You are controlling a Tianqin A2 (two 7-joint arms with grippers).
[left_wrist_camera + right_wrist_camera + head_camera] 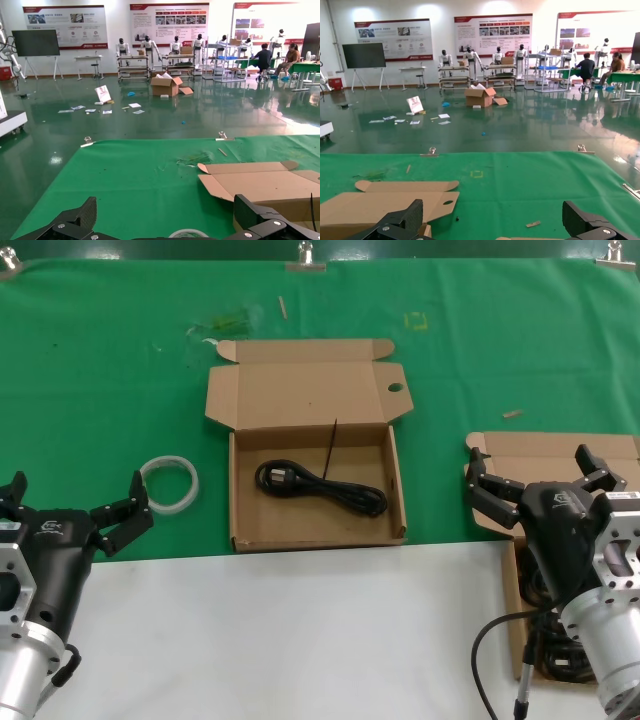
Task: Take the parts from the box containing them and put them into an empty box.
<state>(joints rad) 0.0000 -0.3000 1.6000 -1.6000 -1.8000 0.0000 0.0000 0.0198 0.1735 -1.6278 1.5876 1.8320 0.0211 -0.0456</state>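
Observation:
The brown box with a round hole in its lid flap (250,532) lies open at the middle of the green cloth. One coiled black power cord (322,486) rests inside it. At the right edge a second brown box (620,448) is mostly hidden by my right arm, and black cords (552,658) show in its near end. My right gripper (530,455) hovers open over that box, holding nothing. My left gripper (78,485) stands open at the lower left, beside the white ring (168,483). The holed lid (380,205) shows in the right wrist view.
A white table surface (300,640) runs along the near side below the green cloth (100,370). A small wood chip (512,414) lies near the right box. In the left wrist view the white ring (189,233) lies just ahead of my left gripper (165,210).

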